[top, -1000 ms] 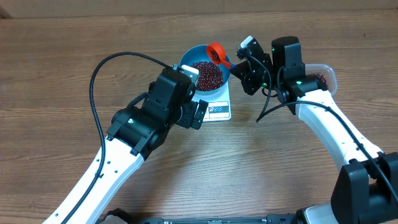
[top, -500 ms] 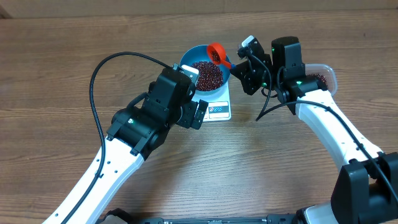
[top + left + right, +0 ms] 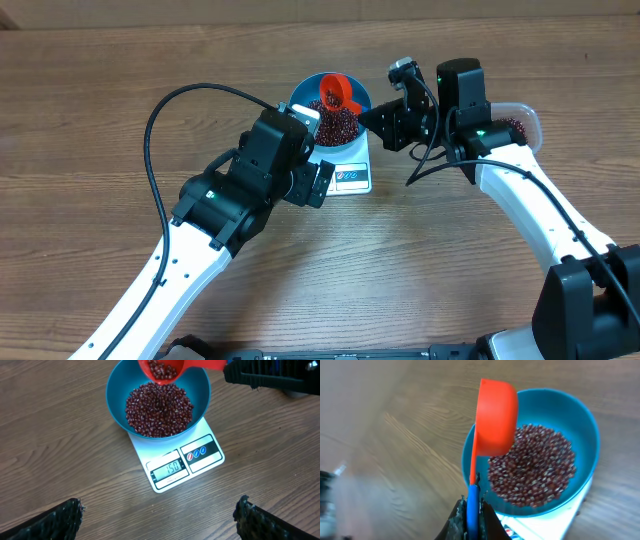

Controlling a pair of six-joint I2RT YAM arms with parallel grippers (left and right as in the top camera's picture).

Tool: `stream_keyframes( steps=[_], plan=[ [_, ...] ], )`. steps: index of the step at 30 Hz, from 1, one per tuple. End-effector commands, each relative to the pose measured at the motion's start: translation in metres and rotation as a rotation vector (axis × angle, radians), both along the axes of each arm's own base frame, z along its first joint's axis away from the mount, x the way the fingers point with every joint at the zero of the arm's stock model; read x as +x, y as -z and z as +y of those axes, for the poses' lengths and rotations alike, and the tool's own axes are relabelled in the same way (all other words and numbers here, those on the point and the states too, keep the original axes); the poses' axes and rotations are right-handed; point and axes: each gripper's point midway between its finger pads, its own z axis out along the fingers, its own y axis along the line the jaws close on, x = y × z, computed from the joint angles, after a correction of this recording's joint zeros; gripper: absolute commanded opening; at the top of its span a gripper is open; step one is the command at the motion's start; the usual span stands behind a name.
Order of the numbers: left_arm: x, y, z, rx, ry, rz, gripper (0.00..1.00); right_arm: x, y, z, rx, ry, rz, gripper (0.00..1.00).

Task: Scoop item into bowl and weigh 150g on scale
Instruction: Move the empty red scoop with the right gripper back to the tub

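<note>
My right fingers (image 3: 462,515) clamp the scoop (image 3: 495,415) over the bowl (image 3: 580,425) ahead, my left fingers (image 3: 55,522) gape empty; the scale (image 3: 200,454) reads target, so weighing looks done.

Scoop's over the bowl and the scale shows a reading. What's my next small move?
Probably level the scoop and draw it clear of the bowl: the scale reads 150, yet the scoop in the shut right pincer holds beans above the bowl, so any spill would overshoot.
</note>
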Motion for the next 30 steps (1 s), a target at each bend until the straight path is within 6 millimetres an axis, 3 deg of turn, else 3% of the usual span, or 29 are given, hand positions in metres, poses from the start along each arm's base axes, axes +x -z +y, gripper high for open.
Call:
stream_keyframes(
  steps=[1,6,17,22,27,30],
  plan=[
    [0.002,-0.010,0.002,-0.006,-0.006,-0.026,1.00,-0.001,-0.017,-0.010,0.098,0.049,0.071,0.04],
    [0.002,-0.010,0.002,-0.006,-0.006,-0.026,1.00,0.002,-0.043,-0.051,0.128,0.125,0.039,0.04],
    [0.002,-0.010,0.002,-0.006,-0.006,-0.026,1.00,-0.016,-0.070,-0.196,0.127,0.493,0.072,0.04],
    [0.002,-0.010,0.002,-0.006,-0.006,-0.026,0.99,-0.033,-0.062,-0.243,0.024,0.546,0.033,0.04],
    [0.002,-0.010,0.002,-0.006,-0.006,-0.026,1.00,-0.049,-0.031,-0.281,-0.256,0.582,0.040,0.04],
    [0.002,-0.010,0.002,-0.006,-0.006,-0.026,1.00,-0.055,-0.020,-0.287,-0.389,0.545,0.034,0.04]
  ],
)
